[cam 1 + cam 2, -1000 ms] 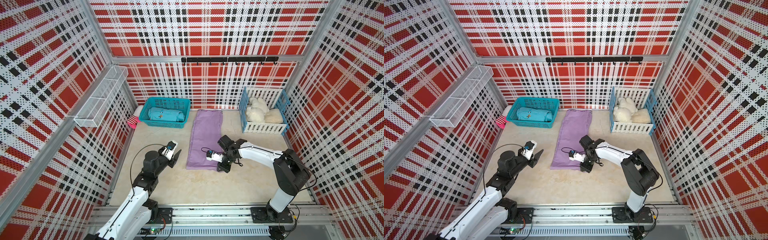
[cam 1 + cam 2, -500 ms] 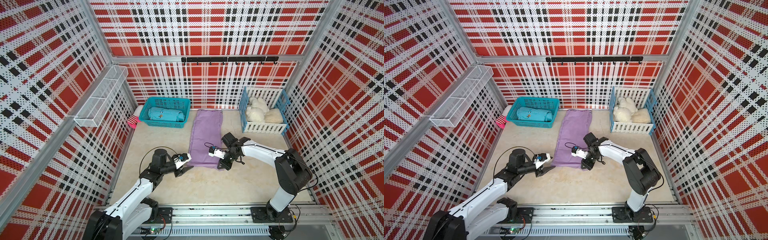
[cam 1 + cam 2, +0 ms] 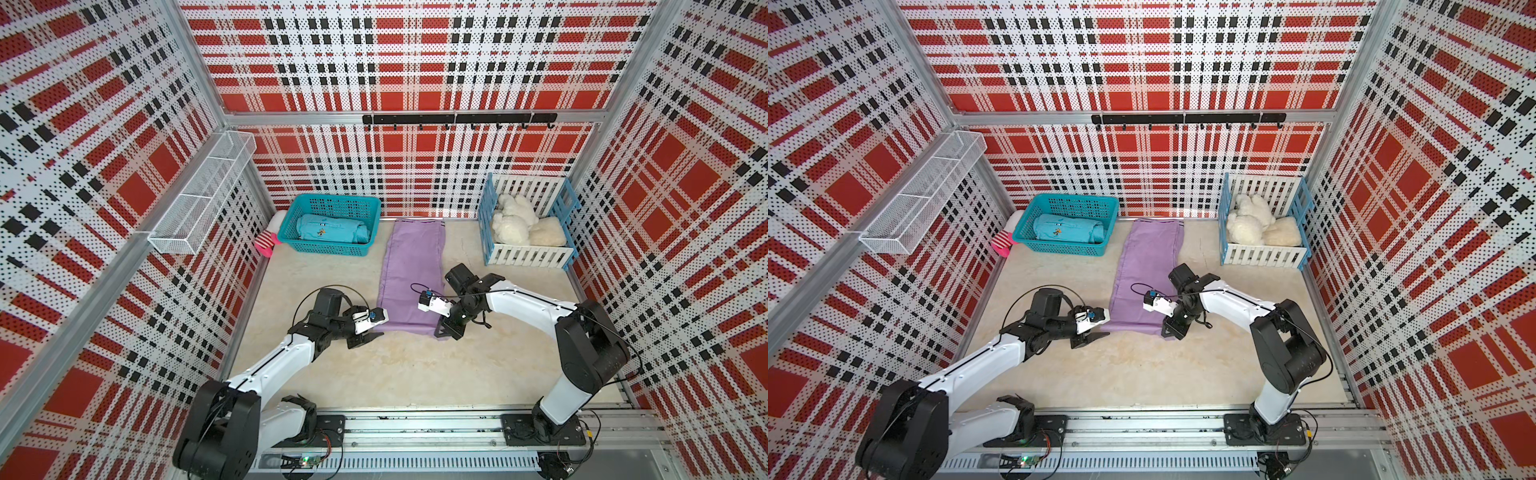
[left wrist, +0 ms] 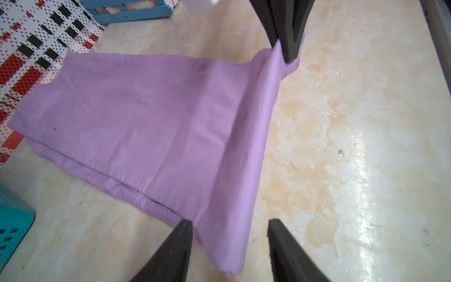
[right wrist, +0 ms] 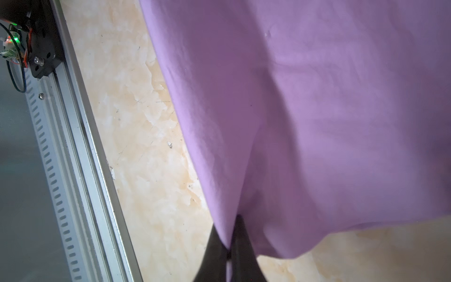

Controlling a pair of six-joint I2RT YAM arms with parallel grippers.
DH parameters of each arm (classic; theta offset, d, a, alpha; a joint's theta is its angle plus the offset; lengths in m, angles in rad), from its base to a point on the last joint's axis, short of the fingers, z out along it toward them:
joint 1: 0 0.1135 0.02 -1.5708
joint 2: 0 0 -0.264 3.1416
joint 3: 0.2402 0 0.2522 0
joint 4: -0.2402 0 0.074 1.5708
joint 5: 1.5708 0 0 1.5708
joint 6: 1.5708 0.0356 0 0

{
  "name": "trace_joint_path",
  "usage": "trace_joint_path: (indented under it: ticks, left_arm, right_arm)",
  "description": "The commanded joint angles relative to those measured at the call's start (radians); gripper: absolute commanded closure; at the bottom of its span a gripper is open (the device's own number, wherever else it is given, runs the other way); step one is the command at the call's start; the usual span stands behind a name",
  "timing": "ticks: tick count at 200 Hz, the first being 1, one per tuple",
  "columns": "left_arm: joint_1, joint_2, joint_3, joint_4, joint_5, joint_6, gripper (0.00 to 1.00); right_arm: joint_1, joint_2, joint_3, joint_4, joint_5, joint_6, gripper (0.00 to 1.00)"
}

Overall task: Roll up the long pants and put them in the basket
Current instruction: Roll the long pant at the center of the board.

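The long pants (image 3: 411, 270) lie flat as a long lilac strip from the back wall toward the front, seen in both top views (image 3: 1148, 270). My right gripper (image 3: 442, 332) is shut on their near right hem corner, and the cloth (image 5: 317, 109) hangs out of the pinched fingers (image 5: 219, 244). That pinch lifts the near hem into a low ridge (image 4: 244, 127). My left gripper (image 4: 228, 221) is open and low at the near left hem corner, one finger on each side of the cloth edge. It also shows in both top views (image 3: 376, 334).
A teal basket (image 3: 332, 203) with a rolled teal garment (image 3: 332, 232) stands back left, with a pink striped sock (image 3: 266, 243) beside it. A blue-and-white crate (image 3: 528, 257) of plush toys sits back right. A wire shelf (image 3: 199, 195) hangs on the left wall. The metal rail (image 3: 415, 424) runs along the front.
My left arm has swung down from a raised pose and reached right to the pants' near left corner. The right gripper has stayed shut on the hem, shifting only slightly.
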Motion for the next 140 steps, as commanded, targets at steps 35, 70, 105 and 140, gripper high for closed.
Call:
trace_joint_path:
  ticks: [35, 70, 105, 140]
  left_arm:
    - [-0.005, 0.109, 0.054, -0.057, -0.033, 0.094, 0.50]
    - [-0.022, 0.153, 0.056, -0.045, -0.038, 0.108, 0.53]
    - [-0.040, 0.197, 0.077, -0.044, -0.062, 0.116, 0.63]
    - [-0.036, 0.223, 0.112, -0.095, -0.037, 0.128, 1.00]
  right_arm:
    - [-0.009, -0.034, -0.007, -0.023, -0.027, -0.012, 1.00]
    - [-0.009, -0.037, -0.007, -0.022, -0.038, -0.011, 1.00]
    - [-0.008, -0.030, -0.004, -0.026, -0.037, -0.006, 1.00]
    - [-0.009, -0.027, -0.021, 0.003, -0.015, 0.026, 1.00]
